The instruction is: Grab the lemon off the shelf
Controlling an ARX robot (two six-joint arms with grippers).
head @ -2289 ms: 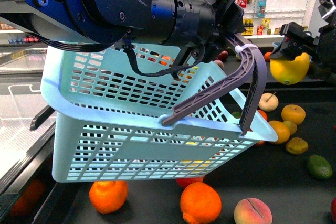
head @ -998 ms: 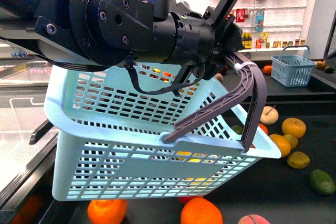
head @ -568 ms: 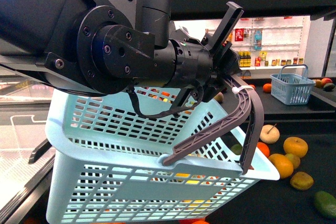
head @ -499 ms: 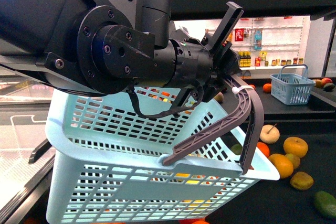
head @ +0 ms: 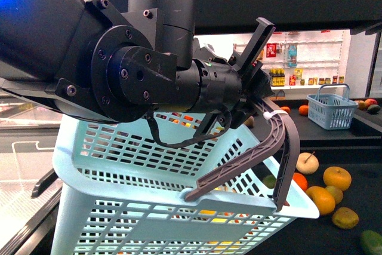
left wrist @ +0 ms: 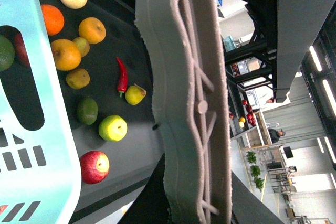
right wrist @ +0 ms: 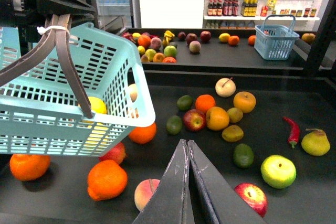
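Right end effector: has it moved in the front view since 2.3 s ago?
Yes. The right end effector was above the pale fruit; now it is out of that view, pulled back.

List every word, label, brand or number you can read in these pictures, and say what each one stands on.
None can be read.
Labels on the bottles at the back: too small and blurred.
Hanging packets above them: colours only, no letters legible.
Light blue basket, its grey handle and the loose fruit: no print visible.
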